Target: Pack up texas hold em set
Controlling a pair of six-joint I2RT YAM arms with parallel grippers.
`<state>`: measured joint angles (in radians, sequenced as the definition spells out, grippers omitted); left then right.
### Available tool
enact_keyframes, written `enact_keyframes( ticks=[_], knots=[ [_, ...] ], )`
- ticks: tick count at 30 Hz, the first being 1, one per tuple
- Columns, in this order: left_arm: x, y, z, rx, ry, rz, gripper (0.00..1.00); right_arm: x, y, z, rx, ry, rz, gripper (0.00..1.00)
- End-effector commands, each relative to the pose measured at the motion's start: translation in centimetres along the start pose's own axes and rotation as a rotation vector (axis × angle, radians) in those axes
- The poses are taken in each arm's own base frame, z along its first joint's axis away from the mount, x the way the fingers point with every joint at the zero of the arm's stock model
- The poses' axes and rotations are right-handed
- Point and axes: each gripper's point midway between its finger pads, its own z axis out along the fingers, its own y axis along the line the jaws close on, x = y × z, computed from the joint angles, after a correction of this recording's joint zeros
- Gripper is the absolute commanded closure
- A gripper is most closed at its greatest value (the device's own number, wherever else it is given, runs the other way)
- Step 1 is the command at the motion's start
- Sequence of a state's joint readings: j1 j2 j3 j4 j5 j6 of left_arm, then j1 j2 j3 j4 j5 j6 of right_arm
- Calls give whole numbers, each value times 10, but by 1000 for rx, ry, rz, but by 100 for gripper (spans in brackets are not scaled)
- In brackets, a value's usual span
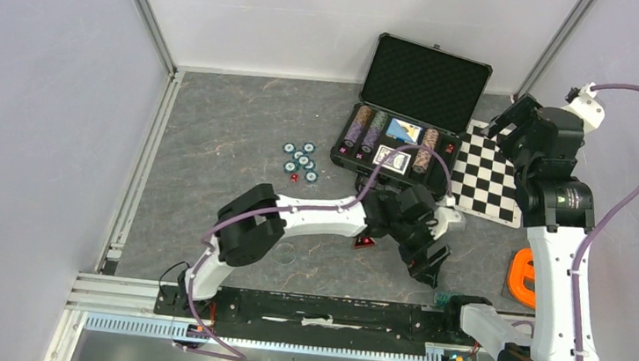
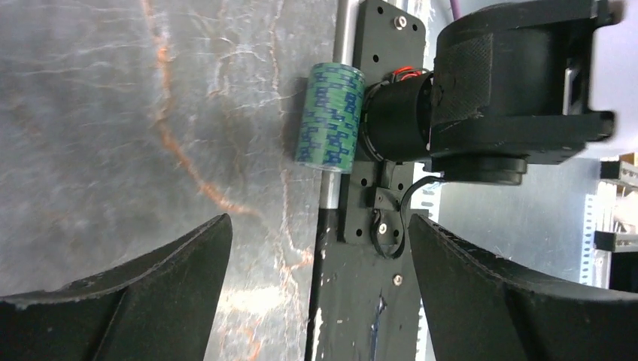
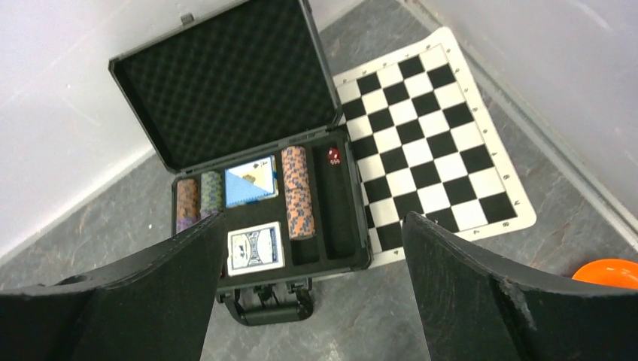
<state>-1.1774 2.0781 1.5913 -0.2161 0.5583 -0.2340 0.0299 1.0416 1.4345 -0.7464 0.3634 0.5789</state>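
Note:
The black case (image 1: 426, 77) lies open at the back, its foam lid (image 3: 226, 86) up. Rows of purple chips (image 3: 187, 203) and brown-white chips (image 3: 296, 192), two blue card decks (image 3: 256, 247) and red dice (image 3: 333, 156) sit in it. Several loose teal chips (image 1: 300, 159) and a red die (image 1: 294, 178) lie left of the case. A roll of teal chips (image 2: 331, 116) lies on its side against the right arm's base (image 2: 496, 90), also seen as the teal roll (image 1: 443, 299). My left gripper (image 1: 427, 263) hovers open just short of the roll, left gripper (image 2: 320, 263) empty. My right gripper (image 1: 505, 123) is raised, open, right gripper (image 3: 312, 278) looking down at the case.
A black-and-white checkered mat (image 1: 486, 174) lies right of the case, partly under it. An orange ring toy (image 1: 521, 278) sits by the right arm. A small red object (image 1: 365, 242) lies under the left forearm. The black mounting rail (image 2: 376, 301) runs along the near edge.

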Motion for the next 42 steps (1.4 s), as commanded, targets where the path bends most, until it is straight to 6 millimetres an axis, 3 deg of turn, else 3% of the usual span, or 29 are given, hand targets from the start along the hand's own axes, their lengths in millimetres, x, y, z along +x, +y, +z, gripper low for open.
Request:
enact_keyframes(
  ticks=[1,5,8,16,24,30,33,37,42],
  knots=[
    [15,-8,26,56,65,74,9,8,10,-6,-71,18,47,8],
    [26,-6,39,72,95,78,12,18,7,-10,-66,52,82,7],
    [28,-8,49,89,100,83,12,14,3,-15,-52,39,88,7],
    [12,-9,60,107,-5,135,9,1,-5,-25,-19,-13,118,6],
    [5,-14,70,106,-56,179,9,4,-8,-28,-16,-14,141,6],
    [12,-20,79,127,-38,263,11,13,-11,-26,-6,4,152,6],
    [28,-20,82,107,11,312,12,17,-12,-25,-5,16,161,6],
    [42,-10,90,73,36,403,15,22,-10,-23,-15,30,165,6],
    [42,13,98,-16,20,452,17,24,-7,-24,-32,43,156,6]
  ],
)
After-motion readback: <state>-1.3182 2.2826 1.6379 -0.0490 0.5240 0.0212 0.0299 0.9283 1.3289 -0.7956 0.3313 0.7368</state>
